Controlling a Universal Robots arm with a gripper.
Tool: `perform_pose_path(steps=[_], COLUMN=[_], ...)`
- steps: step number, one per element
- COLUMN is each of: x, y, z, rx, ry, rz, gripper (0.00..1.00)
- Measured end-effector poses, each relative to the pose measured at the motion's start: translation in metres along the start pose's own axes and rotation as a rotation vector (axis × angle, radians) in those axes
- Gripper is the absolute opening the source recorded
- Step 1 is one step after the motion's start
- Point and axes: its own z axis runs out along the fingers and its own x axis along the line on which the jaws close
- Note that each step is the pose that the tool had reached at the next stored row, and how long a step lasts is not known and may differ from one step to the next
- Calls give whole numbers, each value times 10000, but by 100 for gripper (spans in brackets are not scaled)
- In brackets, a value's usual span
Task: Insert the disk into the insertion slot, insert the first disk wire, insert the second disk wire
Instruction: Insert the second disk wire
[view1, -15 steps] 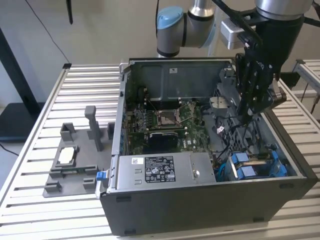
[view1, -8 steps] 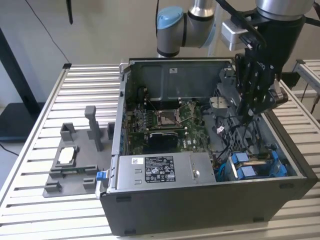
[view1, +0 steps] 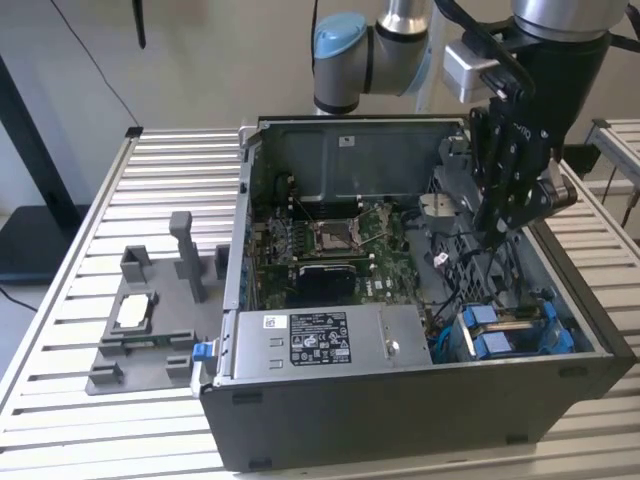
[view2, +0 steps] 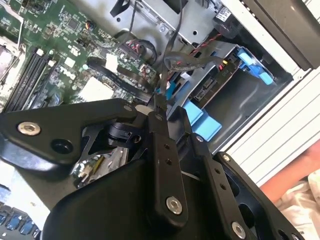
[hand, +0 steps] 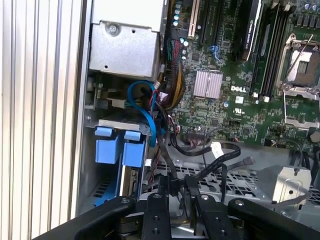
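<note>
In the exterior view the disk (view1: 512, 320) sits in the insertion slot (view1: 560, 338) at the near corner of the computer case (view1: 400, 400), on the exterior view's right. The tool (view1: 497, 232) hangs inside the case, beyond the disk.

In the second wrist view a black wire (view2: 163, 82) reaches the tip of the tool (view2: 172, 112).

In the first wrist view the wire (hand: 167, 167) meets the tool (hand: 178, 182). I cannot tell whether the tool is clamped on it.

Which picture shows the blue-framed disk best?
The second wrist view: the disk sits close, its wire end and blue frame plain. The first wrist view shows mostly its blue tabs; the exterior view shows it farther off, inside the computer case.
</note>
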Motion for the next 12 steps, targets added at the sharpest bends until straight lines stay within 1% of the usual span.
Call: perform_pose_path(steps=[12], x=[0], y=[4], z=[40], rx=[-2], ry=[-11], rz=[-271], gripper=[27])
